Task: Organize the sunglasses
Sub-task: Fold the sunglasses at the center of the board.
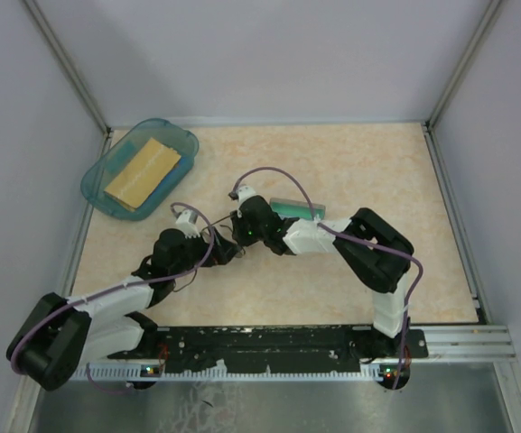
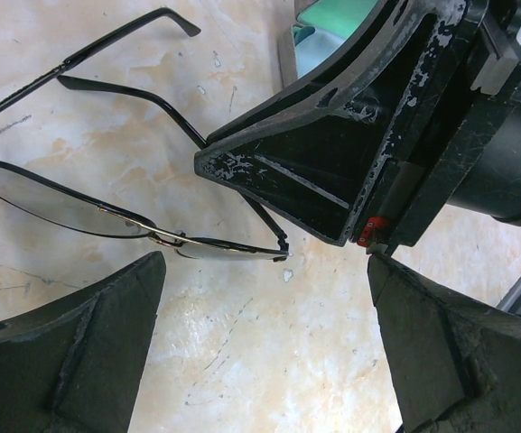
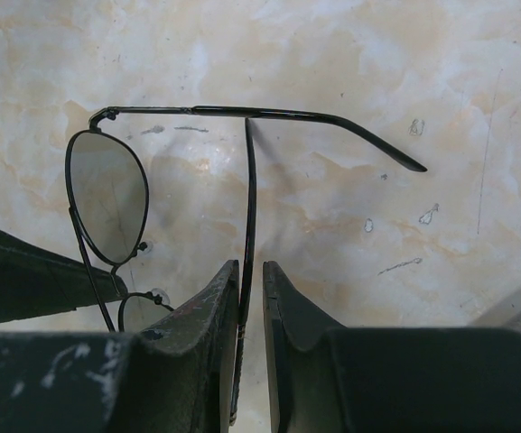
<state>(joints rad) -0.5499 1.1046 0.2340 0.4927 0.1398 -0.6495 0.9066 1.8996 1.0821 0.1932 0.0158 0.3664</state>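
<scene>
The sunglasses (image 3: 106,198) lie on the marbled tabletop, thin dark wire frame with near-clear lenses. One temple stretches out sideways. The other temple runs straight between the narrow jaws of my right gripper (image 3: 251,268), which is shut on it. In the left wrist view the same sunglasses (image 2: 61,203) lie just beyond my left gripper (image 2: 265,263), which is open wide with only bare table between its fingers. A right gripper finger (image 2: 314,153) sits over the temple there. In the top view both grippers meet mid-table, left gripper (image 1: 213,254) and right gripper (image 1: 235,236).
A grey case with green lining (image 1: 294,209) lies just behind the right wrist and also shows as the case (image 2: 332,18). A blue tray (image 1: 97,185) at the back left holds a tan block (image 1: 143,171). Walls enclose three sides; a metal rail (image 1: 332,347) runs along the near edge.
</scene>
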